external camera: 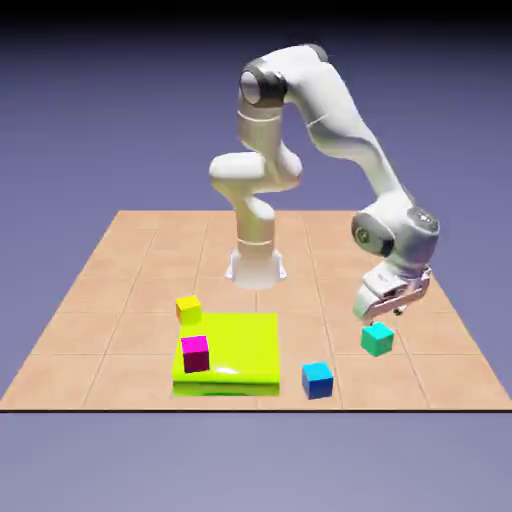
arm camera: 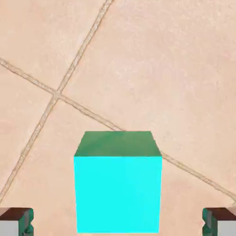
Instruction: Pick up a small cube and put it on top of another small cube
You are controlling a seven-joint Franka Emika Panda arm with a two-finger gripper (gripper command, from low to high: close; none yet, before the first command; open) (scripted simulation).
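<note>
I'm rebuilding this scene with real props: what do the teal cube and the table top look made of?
Teal cube: looks like smooth matte plastic, with flat uniform colour, sharp edges, no grain or glint; being rendered, that's a guess. Table top: looks like matte stone or ceramic tile, mottled beige-pink squares split by thin darker grout lines.

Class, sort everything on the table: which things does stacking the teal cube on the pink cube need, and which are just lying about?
Needed: teal cube, magenta-pink cube, open claw.
Lying about: yellow cube, blue cube, lime-green mat.
</note>
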